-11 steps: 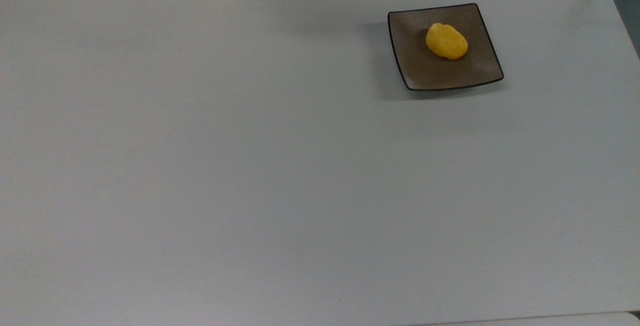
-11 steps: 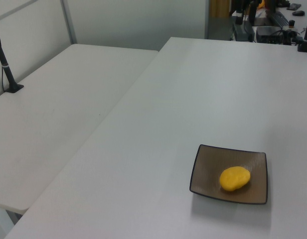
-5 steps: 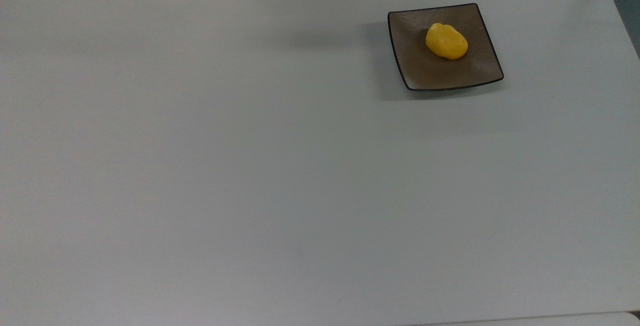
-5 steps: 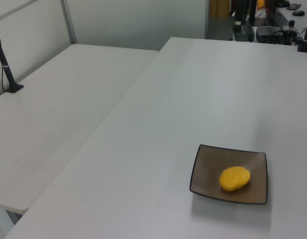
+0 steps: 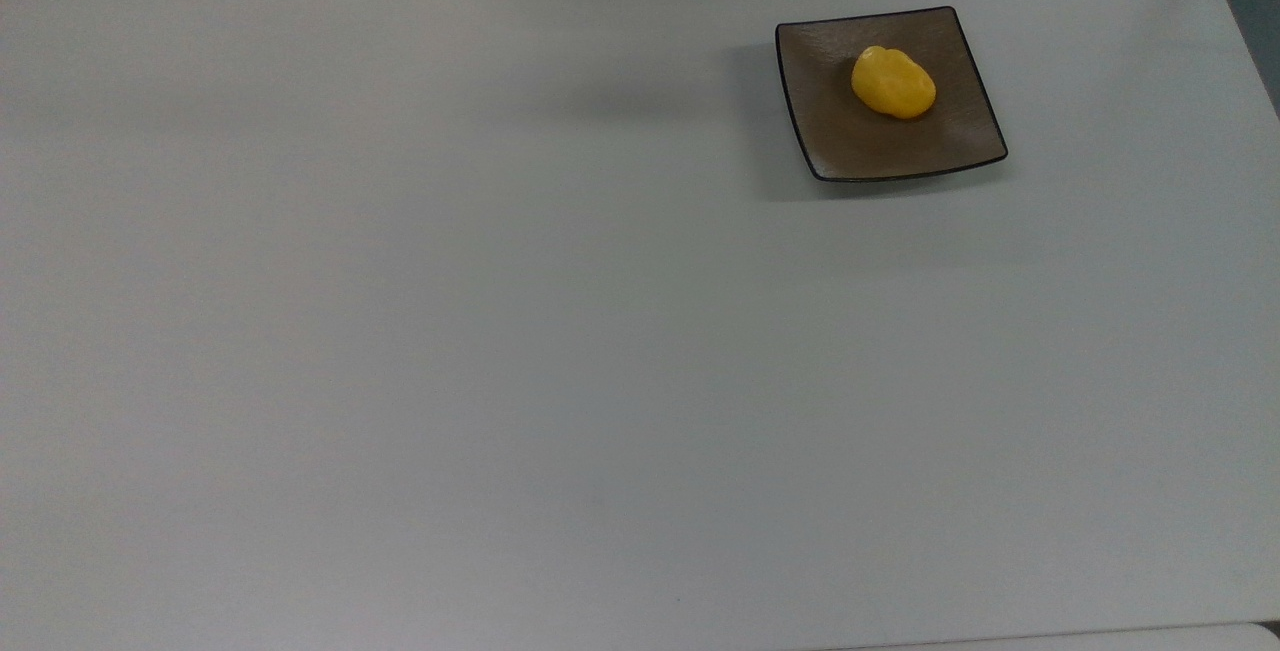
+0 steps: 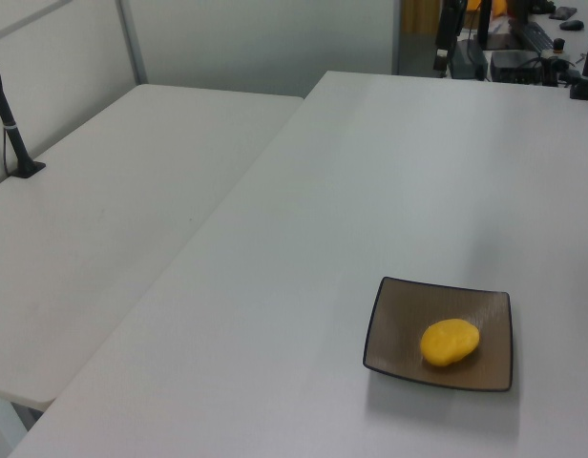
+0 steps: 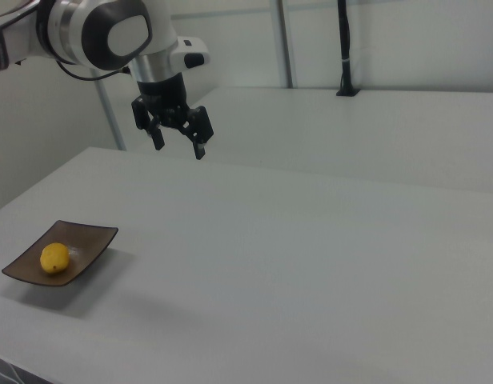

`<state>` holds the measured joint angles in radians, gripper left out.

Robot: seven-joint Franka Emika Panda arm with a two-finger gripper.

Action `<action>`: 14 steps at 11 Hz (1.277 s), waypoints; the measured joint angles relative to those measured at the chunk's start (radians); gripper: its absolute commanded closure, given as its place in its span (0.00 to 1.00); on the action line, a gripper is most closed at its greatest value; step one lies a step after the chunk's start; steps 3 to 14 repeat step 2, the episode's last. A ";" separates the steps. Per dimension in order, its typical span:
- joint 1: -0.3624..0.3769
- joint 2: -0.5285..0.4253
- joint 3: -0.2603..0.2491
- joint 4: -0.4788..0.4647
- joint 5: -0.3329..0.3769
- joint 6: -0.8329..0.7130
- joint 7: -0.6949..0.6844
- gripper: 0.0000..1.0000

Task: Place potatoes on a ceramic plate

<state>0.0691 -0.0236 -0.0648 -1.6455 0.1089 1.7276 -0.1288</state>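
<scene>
the small bright yellow lumpy potato [image 7: 54,258] lies on the square glossy brown ceramic plate [image 7: 90,242], well below the spread, empty hand [image 7: 179,146] toward the right view's left.

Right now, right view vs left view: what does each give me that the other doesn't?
Right view: the arm's white links and the gripper, open and empty, hanging above the table's far side, well away from the plate.
Left view: a second white table butted against the work table on the left view's left, and cluttered desks at the far end.
Both: the potato resting inside the square brown ceramic plate on the white work table, and a black post clamped to the neighbouring surface.
</scene>
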 measured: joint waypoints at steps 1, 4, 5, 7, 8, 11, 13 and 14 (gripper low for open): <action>0.000 0.003 0.000 0.000 0.000 0.005 0.000 0.00; 0.000 0.005 0.000 0.000 0.000 0.009 0.000 0.00; 0.000 0.005 0.000 0.000 0.000 0.009 0.000 0.00; 0.000 0.005 0.000 0.000 0.000 0.009 0.000 0.00; 0.000 0.005 0.000 0.000 0.000 0.009 0.000 0.00; 0.000 0.005 0.000 0.000 0.000 0.009 0.000 0.00; 0.000 0.005 0.000 0.000 0.000 0.009 0.000 0.00; 0.000 0.005 0.000 0.000 0.000 0.009 0.000 0.00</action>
